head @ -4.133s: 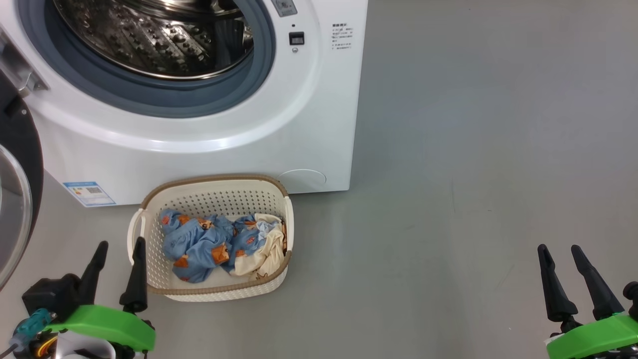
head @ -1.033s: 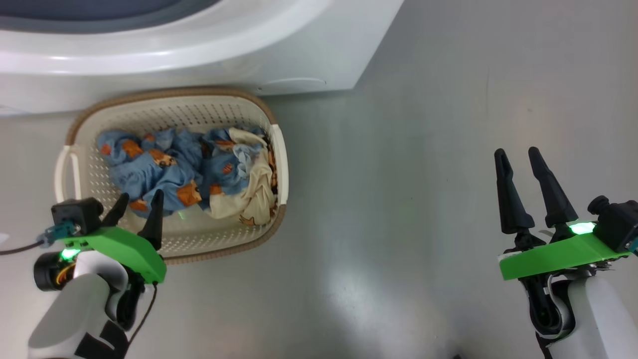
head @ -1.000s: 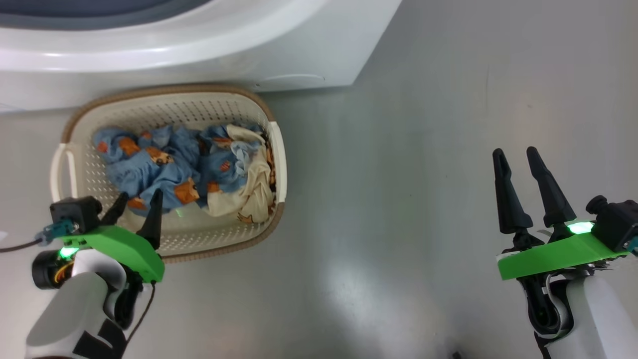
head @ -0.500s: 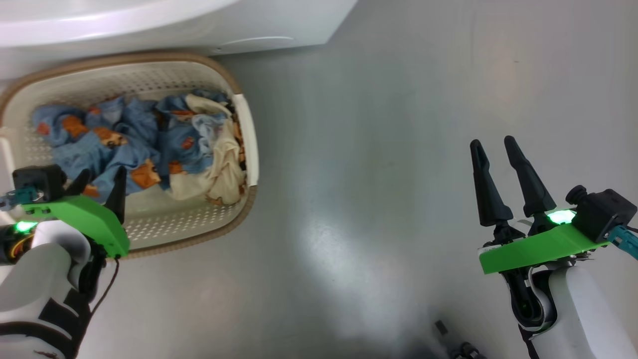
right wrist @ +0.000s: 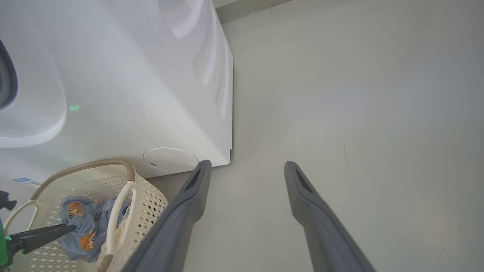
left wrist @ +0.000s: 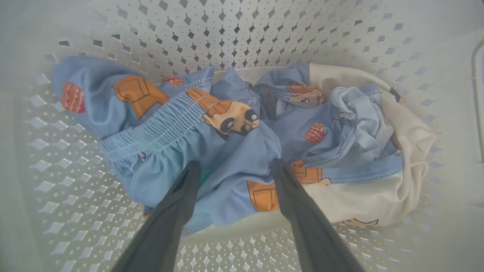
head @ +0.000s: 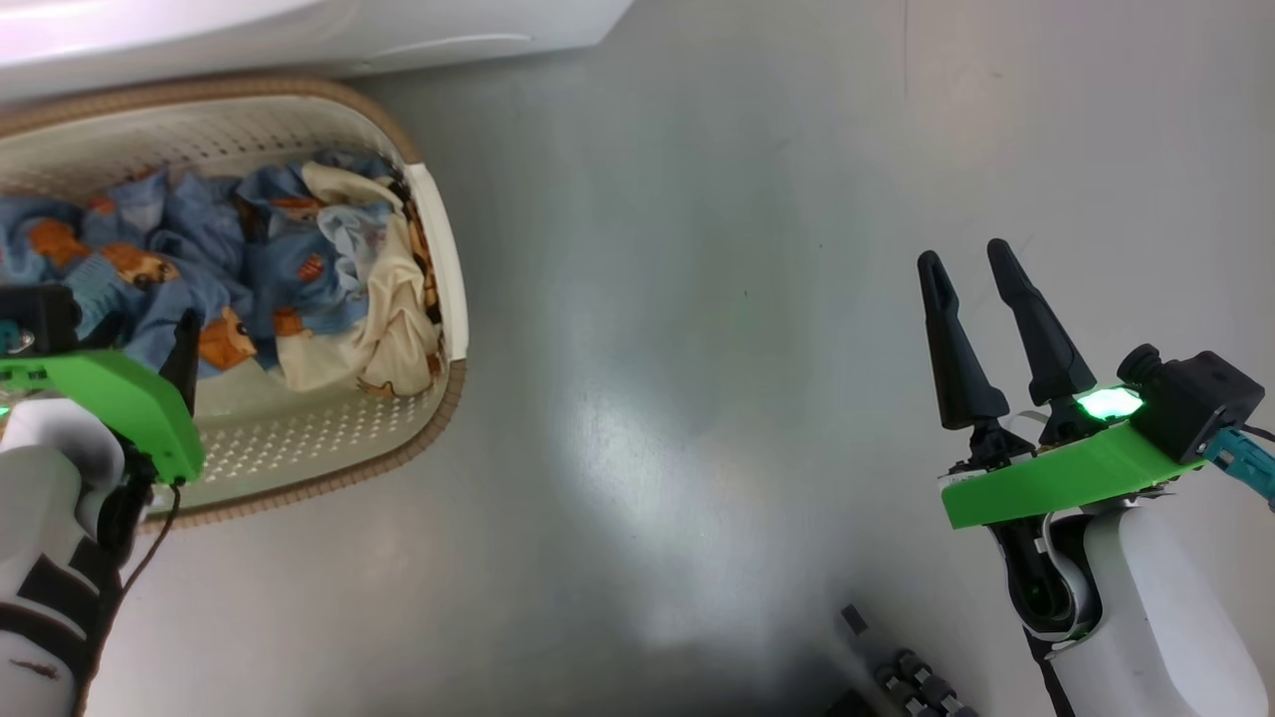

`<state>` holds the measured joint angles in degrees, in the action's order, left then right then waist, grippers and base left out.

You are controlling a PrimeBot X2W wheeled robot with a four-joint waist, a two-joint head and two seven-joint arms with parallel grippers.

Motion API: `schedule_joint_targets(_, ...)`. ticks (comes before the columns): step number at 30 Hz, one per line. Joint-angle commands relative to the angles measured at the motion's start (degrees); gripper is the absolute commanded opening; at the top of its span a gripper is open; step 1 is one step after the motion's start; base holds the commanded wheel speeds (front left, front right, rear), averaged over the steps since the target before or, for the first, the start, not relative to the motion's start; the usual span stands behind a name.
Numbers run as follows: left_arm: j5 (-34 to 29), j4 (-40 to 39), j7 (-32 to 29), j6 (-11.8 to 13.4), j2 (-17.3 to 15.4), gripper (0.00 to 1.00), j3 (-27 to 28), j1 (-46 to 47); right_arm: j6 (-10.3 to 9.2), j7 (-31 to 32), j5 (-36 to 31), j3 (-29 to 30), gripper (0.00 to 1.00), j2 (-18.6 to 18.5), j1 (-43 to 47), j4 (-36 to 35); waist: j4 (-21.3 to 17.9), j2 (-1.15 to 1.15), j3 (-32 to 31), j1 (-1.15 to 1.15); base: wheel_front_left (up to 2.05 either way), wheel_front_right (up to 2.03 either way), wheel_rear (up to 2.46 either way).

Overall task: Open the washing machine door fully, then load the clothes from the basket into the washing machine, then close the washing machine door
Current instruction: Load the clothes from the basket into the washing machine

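Note:
The cream basket with its brown rim sits on the floor at the left, against the white washing machine. Crumpled blue clothes with orange patches and a cream cloth lie inside it. My left gripper is open and low inside the basket, its fingertips still above the blue clothes with nothing between them. My right gripper stands open and empty over bare floor, far right of the basket. The washing machine door is out of view.
The right wrist view shows the washing machine's front corner, its round low cover, the basket and one left finger over it. Grey floor spreads between the arms. A dark part of my base sits at the bottom.
The head camera has tilted down and swung right, so the basket sits further left. My left gripper has gone from beside the basket down over the clothes in it. The right gripper stays open.

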<state>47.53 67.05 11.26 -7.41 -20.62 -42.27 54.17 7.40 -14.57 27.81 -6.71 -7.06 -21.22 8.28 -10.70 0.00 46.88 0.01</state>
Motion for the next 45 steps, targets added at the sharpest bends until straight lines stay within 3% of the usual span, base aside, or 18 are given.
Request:
schedule_joint_targets(1, 0.7, 0.4, -0.6, -0.1, -2.8, 1.0, 0.0, 0.6, 0.09, -0.4, -0.2, -1.3, 1.0, 0.1, 1.2, -1.3, -0.4, 0.0, 1.0, 0.0, 0.0, 0.0, 0.0)
schedule_joint_targets(11, 3.8, 2.2, -2.5, -0.1, -4.6, 1.0, -2.9, 2.9, 0.09, -0.4, -0.1, -2.9, 1.0, 0.4, -0.1, -1.8, -2.1, 0.0, 2.9, 0.0, 0.0, 0.0, 0.0)
schedule_joint_targets(14, 4.8, 2.3, -3.2, -0.1, -4.6, 0.2, -3.8, 3.1, 0.09, -0.4, -0.1, -3.0, 1.0, 0.3, 0.1, -2.0, -2.3, 0.0, 2.8, 0.0, 0.0, 0.0, 0.0)
schedule_joint_targets(15, 5.1, 2.3, -3.4, -0.1, -4.5, 0.04, -4.0, 3.2, 0.09, -0.4, -0.1, -3.0, 1.0, 0.2, 0.2, -2.1, -2.3, 0.0, 2.7, 0.0, 0.0, 0.0, 0.0)
schedule_joint_targets(26, 9.1, 2.2, -0.9, -0.1, -2.8, 0.0, -5.0, 2.3, 0.09, -0.4, -0.2, -1.7, 1.0, 0.3, 0.8, -1.9, -1.1, 0.0, -0.5, 0.0, 0.0, 0.0, 0.0)
schedule_joint_targets(37, 14.8, -1.3, 3.3, -0.1, -2.4, 0.0, -3.8, -2.4, 0.09, -0.4, 0.3, -0.7, 1.0, 0.5, 1.4, -0.4, 1.1, 0.0, -7.7, 0.0, 0.0, 0.0, 0.0)
schedule_joint_targets(45, 14.3, -7.7, 3.7, -0.1, -3.6, 0.0, 0.9, -6.3, 0.09, -0.4, 0.5, -0.1, 1.0, -0.3, 4.0, 1.0, 3.0, 0.0, -14.4, 0.0, 0.0, 0.0, 0.0)
